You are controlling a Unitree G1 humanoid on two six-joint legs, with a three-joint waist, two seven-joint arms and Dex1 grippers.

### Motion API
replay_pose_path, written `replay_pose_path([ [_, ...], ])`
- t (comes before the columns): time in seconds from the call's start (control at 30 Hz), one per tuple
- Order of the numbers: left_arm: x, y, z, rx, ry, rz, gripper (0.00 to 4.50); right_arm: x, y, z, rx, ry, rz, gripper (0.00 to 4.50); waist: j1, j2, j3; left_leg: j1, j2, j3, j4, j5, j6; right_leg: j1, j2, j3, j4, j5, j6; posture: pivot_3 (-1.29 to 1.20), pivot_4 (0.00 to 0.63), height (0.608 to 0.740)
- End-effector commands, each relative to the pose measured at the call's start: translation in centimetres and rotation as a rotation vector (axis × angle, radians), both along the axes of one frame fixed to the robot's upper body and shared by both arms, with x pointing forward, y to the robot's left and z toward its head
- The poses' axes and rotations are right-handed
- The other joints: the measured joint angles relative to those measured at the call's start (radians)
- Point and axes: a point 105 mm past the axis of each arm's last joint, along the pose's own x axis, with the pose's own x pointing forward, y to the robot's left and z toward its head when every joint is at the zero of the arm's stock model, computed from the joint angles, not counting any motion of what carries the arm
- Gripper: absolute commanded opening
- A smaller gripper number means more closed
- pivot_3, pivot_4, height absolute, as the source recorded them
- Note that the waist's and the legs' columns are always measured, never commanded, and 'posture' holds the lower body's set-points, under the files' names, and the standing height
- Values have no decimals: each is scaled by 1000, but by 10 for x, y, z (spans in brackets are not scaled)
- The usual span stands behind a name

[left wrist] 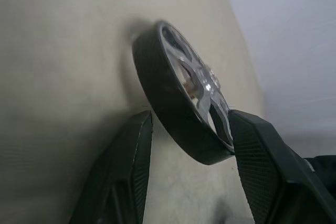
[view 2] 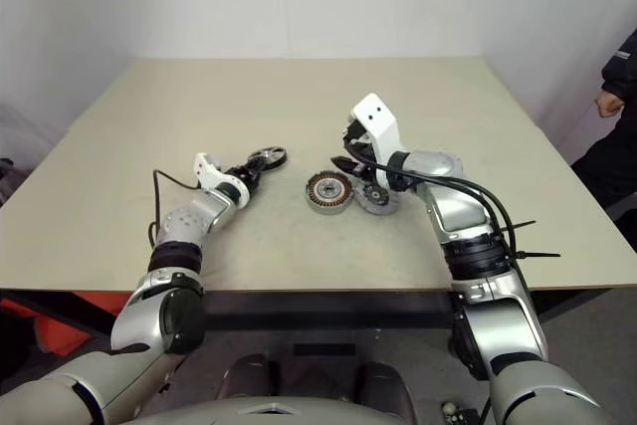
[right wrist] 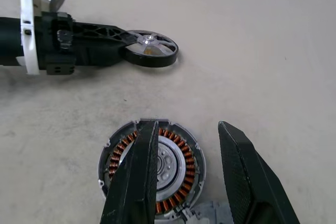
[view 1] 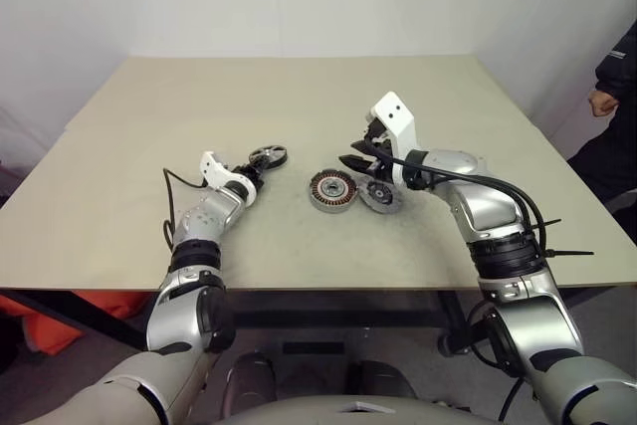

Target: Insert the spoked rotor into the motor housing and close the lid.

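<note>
The spoked rotor (view 1: 267, 156), a black ring with silver spokes, is tilted, left of the table's centre. My left gripper (view 1: 255, 167) is open, and its fingers (left wrist: 131, 171) stand on either side of the rotor's (left wrist: 178, 103) rim close to its edge. The motor housing (view 1: 331, 189), silver with a ring of copper windings, sits mid-table. My right gripper (right wrist: 187, 125) hovers open just above the housing (right wrist: 152, 166) with nothing between its fingers. The lid (view 1: 380, 196), a grey round disc, lies against the housing's right side, under the right wrist.
The tan table (view 1: 299, 97) stretches bare behind the parts, with its front edge (view 1: 318, 289) near me. A person in dark clothes (view 1: 615, 97) stands beyond the table's right edge.
</note>
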Motion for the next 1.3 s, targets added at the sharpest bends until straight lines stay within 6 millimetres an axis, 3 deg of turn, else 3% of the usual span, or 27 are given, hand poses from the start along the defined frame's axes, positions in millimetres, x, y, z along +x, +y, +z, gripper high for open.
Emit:
replay_pose_path([
  [0.03, 9, -2, 11, -34, -26, 10, 2418, 1, -3, 21, 24, -73, -10, 1998, 1, 0, 0, 0, 0, 0, 0, 0, 0, 0, 0, 0, 0, 0, 1, 0, 0, 740],
  [0.2, 9, -2, 6, -77, 1, 30, 2418, 4, -8, 21, 15, -75, -29, 1998, 3, 0, 0, 0, 0, 0, 0, 0, 0, 0, -1, 0, 0, -1, 2, 0, 0, 740],
  [0.27, 8, -1, 4, -89, 9, 38, 1837, 5, -9, 21, 15, -74, -33, 2033, 3, 0, 0, 0, 0, 0, 0, 0, 0, 0, -1, 0, 0, -1, 2, 0, 0, 740],
  [0.67, 6, -1, 0, -105, 18, 41, 1837, 8, -5, 18, 11, -72, -33, 2033, 3, 0, 0, 0, 0, 0, 0, 0, 0, 0, -1, 0, 0, 0, 1, 0, 0, 740],
  [0.77, 6, -1, 0, -106, 17, 41, 1263, 9, -5, 18, 12, -73, -38, 2033, 3, 0, 0, 0, 0, 0, 0, 0, 0, 0, -1, 0, 0, 0, 1, 0, 0, 740],
  [0.83, 6, -2, 1, -105, 9, 30, 643, 9, -6, 18, 11, -73, -41, 2033, 3, 0, 0, 2, 0, 0, 0, 0, 0, 1, -1, 0, 0, 0, 2, 0, 0, 740],
  [1.03, 5, -4, 4, -94, -8, 6, 643, 11, -8, 16, 8, -73, -54, 2033, 3, 0, 0, 2, 0, 0, 0, 0, 0, 2, -1, 0, 0, -3, 6, 0, 0, 740],
  [1.23, 1, -17, 22, -159, -63, -73, 643, 14, -19, 7, -37, -62, -114, 2033, 3, 0, 0, 1, 0, 0, 0, 0, 0, 2, -1, 0, 0, 1, 0, 0, 0, 740],
  [1.3, -8, -34, 41, -181, -113, -201, 643, 9, -28, -4, -105, -58, -114, 2033, 5, -1, 1, 0, 0, 0, 0, 0, 0, 1, -2, 0, 0, 1, -1, 0, 0, 740],
])
